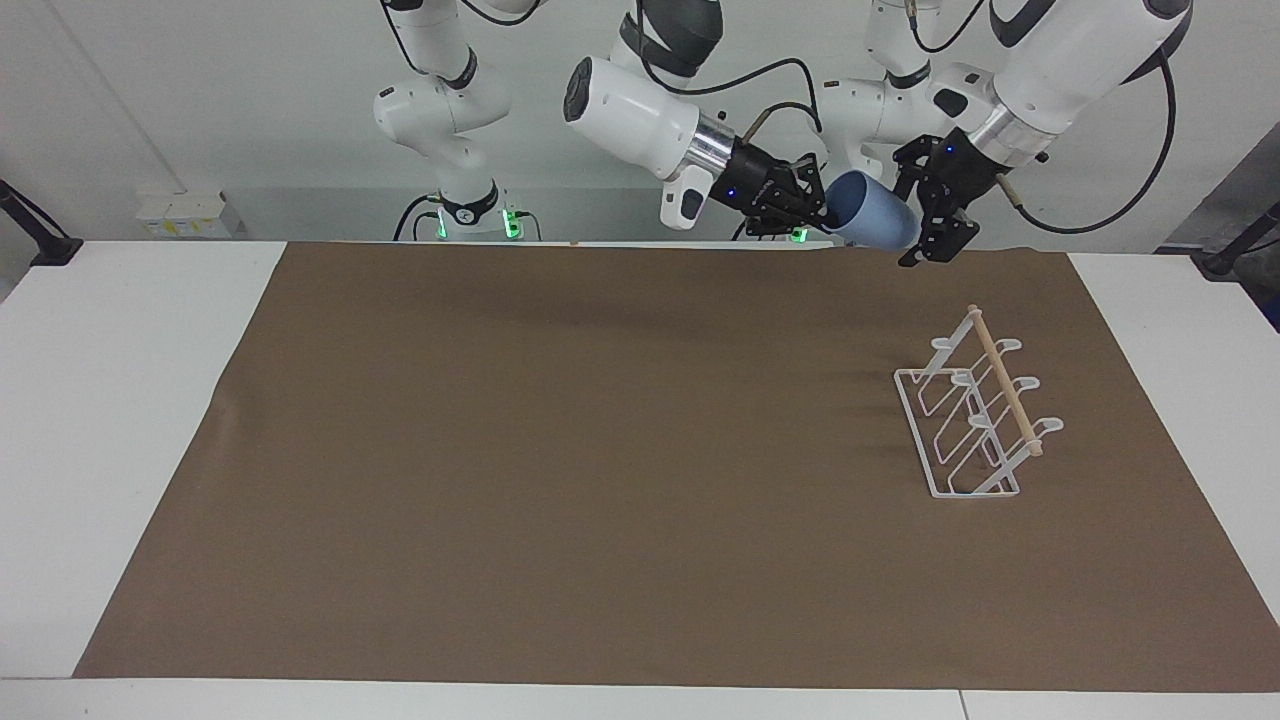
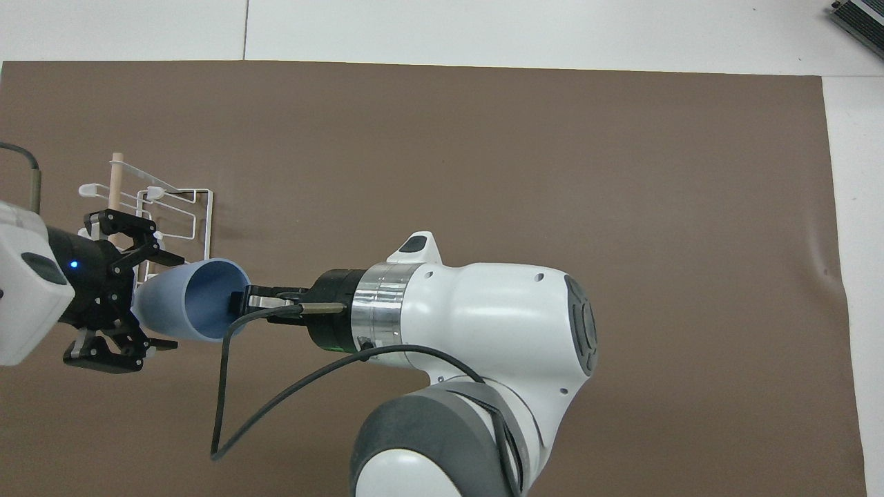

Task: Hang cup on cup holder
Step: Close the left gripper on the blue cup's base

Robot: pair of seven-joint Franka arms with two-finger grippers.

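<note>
The light-blue cup (image 1: 878,214) hangs sideways in the air, its mouth toward my right gripper (image 1: 815,212). That gripper is shut on the cup's rim, with one finger inside the mouth. My left gripper (image 1: 918,212) is open and its fingers straddle the cup's base; I cannot tell if they touch it. In the overhead view the cup (image 2: 181,304) lies between the right gripper (image 2: 242,304) and the left gripper (image 2: 157,301). The white wire cup holder (image 1: 975,420) with its wooden rod stands on the mat at the left arm's end, with nothing on its prongs. It also shows in the overhead view (image 2: 181,207).
A brown mat (image 1: 600,450) covers most of the white table (image 1: 110,400). The right arm's large wrist (image 2: 476,324) hangs over the middle of the mat in the overhead view.
</note>
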